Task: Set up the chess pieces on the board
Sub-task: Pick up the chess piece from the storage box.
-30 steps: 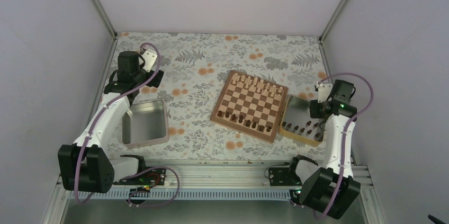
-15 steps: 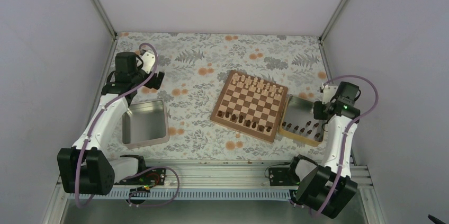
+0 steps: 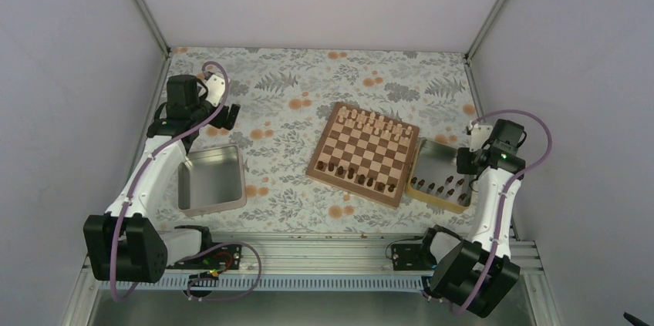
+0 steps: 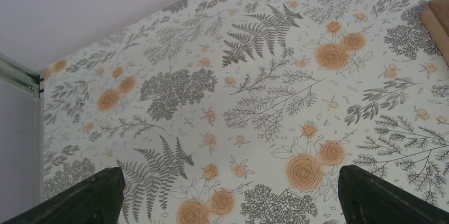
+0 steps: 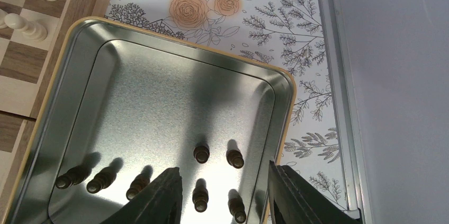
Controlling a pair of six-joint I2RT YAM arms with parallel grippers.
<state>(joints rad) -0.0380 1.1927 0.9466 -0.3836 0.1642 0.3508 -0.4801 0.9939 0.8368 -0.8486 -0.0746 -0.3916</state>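
I see dark pieces [image 5: 201, 153] standing upright, long axes vertical, in the tray [image 5: 132, 75] at 4 o'clock from the board [image 3: 364, 154]. More line the board's 6 o'clock edge, and cream pieces [image 3: 370, 119] line its 12 o'clock edge. My right gripper [image 5: 223, 173] hangs over the tray, fingers apart. The left gripper [image 4: 229, 173], likewise spread, hovers at 10 o'clock; a tin [image 3: 210, 179] lies at 8 o'clock.

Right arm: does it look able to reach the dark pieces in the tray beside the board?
Likely yes. The right gripper hangs open over the dark pieces standing in the tray, nothing in between; they stand close together, so the jaws may brush a neighbour.
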